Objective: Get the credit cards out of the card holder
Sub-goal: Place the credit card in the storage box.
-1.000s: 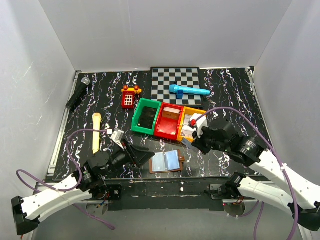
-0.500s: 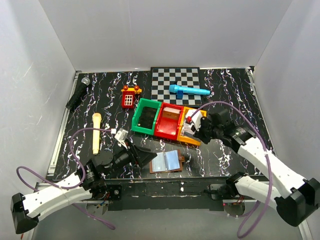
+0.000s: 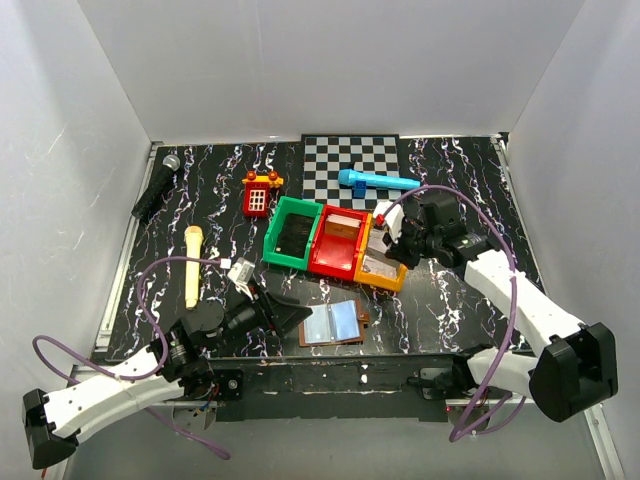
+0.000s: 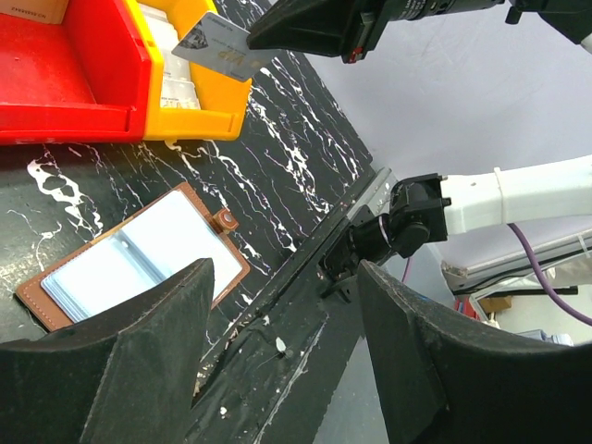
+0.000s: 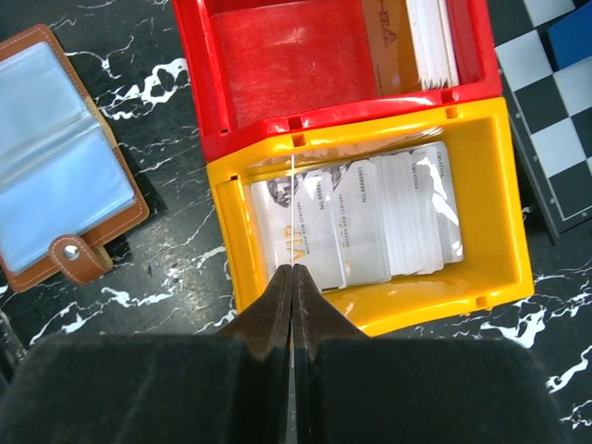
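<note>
Since a second ago the right arm has moved a little farther from the near side of the table and sunk lower, and the right gripper [image 3: 388,240] now hangs above the orange-yellow plastic bin [image 3: 392,282], while the left arm has crept a little toward the wallet and then stayed put. The right gripper's jaws are pressed tight on a thin pale grey credit card [image 4: 225,51]. The right wrist view shows that card edge-on as a fine line running up from the fingertips, over the bin's near left corner. Below it, a fanned row of pale whitish cards [image 5: 388,217] lies flat on the floor of the orange-yellow bin. More cards, tan and white [image 5: 407,37], sit at the far end of the neighbouring red plastic bin [image 3: 335,264]. A green plastic bin [image 3: 275,236] adjoins the red one on its left. The small brown leather-like bifold card holder [image 3: 335,323] lies open flat on the black white-veined table [image 3: 200,180], close to the near edge and well apart from the bins. Its pale blue glossy pockets face up and its snap tab sits on the right. Whether any cards remain in those pockets cannot be told. The left gripper [image 3: 285,315] hovers just left of the holder with its jaws spread wide and nothing between them.
</note>
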Action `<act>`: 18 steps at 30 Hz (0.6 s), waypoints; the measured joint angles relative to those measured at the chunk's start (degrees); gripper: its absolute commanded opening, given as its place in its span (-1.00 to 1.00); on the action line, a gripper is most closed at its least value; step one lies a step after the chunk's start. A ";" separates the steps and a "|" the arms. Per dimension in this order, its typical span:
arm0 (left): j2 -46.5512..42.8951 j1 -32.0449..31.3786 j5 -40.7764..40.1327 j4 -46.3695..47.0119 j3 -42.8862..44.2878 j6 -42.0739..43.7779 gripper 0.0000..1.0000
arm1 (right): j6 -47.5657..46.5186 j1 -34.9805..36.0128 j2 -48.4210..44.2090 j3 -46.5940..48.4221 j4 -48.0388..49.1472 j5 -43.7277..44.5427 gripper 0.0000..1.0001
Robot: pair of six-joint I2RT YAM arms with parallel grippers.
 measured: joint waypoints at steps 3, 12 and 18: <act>0.17 0.00 0.00 -0.17 0.00 0.31 0.25 | -0.66 -0.42 0.26 -0.57 1.53 0.02 -0.97; 2.82 0.00 0.15 -0.17 0.00 1.14 0.24 | -1.62 -0.85 2.82 -2.69 6.32 0.55 -0.97; 3.39 0.00 0.37 -0.15 0.00 1.46 0.24 | -1.97 -0.96 5.55 -4.85 7.28 1.36 -0.97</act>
